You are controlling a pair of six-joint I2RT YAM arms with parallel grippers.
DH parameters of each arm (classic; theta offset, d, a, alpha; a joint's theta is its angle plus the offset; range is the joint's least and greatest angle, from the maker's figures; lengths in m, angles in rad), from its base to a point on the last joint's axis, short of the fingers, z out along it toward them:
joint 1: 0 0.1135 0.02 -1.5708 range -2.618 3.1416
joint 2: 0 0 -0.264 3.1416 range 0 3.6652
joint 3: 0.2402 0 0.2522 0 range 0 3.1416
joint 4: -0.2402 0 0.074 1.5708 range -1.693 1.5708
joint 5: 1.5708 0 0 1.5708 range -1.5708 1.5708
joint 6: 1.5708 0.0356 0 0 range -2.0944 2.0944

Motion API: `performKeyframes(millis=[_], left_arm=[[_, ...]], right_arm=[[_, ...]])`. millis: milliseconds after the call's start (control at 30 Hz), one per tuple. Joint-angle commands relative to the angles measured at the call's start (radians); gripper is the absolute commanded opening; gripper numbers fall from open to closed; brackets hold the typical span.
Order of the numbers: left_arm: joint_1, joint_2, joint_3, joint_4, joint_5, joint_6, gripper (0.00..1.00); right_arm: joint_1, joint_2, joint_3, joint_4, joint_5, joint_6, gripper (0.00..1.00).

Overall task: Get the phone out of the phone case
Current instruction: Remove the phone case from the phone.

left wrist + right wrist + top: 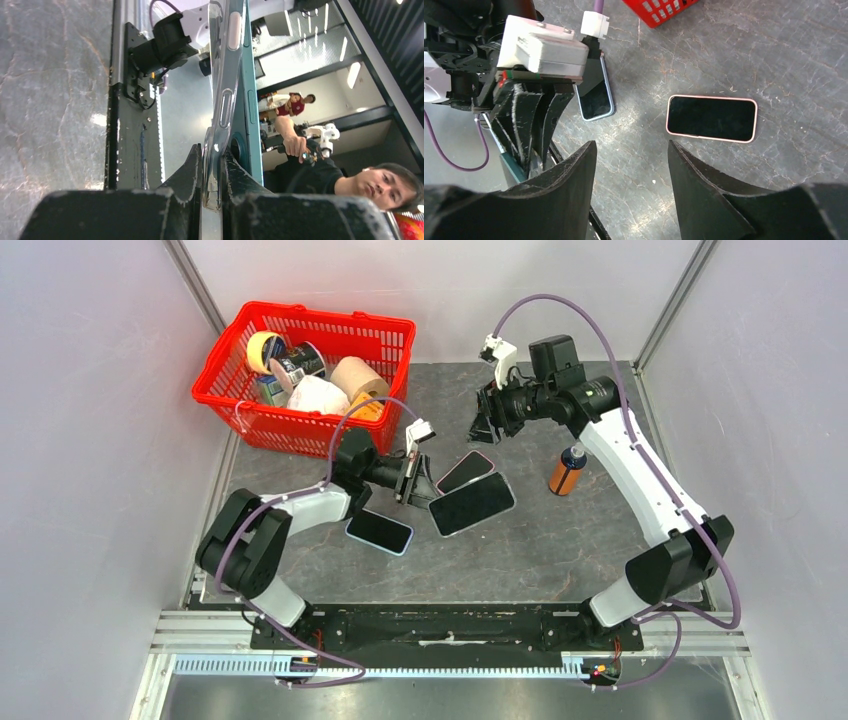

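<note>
Phone [472, 504] and clear phone case [223, 95] are hanging tilted over the middle of the table [560, 550], near a pink-cased handset [711, 118] and a blue-cased handset [594, 92] that are lying flat. Separation is looking underway but unfinished: in the left wrist view the teal phone body is standing right against the case wall, apparently beginning to part from it. The next move is likely calling for a second grip, one arm bracing the case while the other is pushing or pulling the phone free. The left claw [212, 152] is pinching the case's edge, its jaws nearly closed on the thin plastic. The right claw [631, 145] is hovering spread wide, holding and touching nothing.
</note>
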Motion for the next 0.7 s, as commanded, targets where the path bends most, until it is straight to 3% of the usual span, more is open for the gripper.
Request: performKeyframes(millis=[0, 133, 200, 400, 500, 667], left_arm=[[0.023, -0.085, 0.043, -0.449, -0.049, 0.41, 0.02], [0.029, -0.112, 0.181, -1.059, -0.137, 0.911, 0.02], [0.033, -0.107, 0.229, -1.214, -0.174, 1.043, 0.02], [0.053, -0.135, 0.224, -1.192, -0.338, 0.996, 0.02], [0.067, -0.142, 0.231, -1.179, -0.403, 0.952, 0.02], [0.075, -0.133, 0.267, -1.199, -0.53, 0.87, 0.02]], right_arm=[[0.003, -0.022, 0.07, 0.008, -0.029, -0.065, 0.62], [0.013, -0.026, 0.114, -0.111, -0.154, -0.214, 0.65], [0.048, -0.029, 0.121, -0.158, -0.133, -0.273, 0.66], [0.164, -0.072, 0.019, -0.073, 0.054, -0.242, 0.68], [0.186, -0.069, -0.009, -0.024, 0.131, -0.182, 0.78], [0.209, -0.052, -0.058, 0.049, 0.232, -0.092, 0.82]])
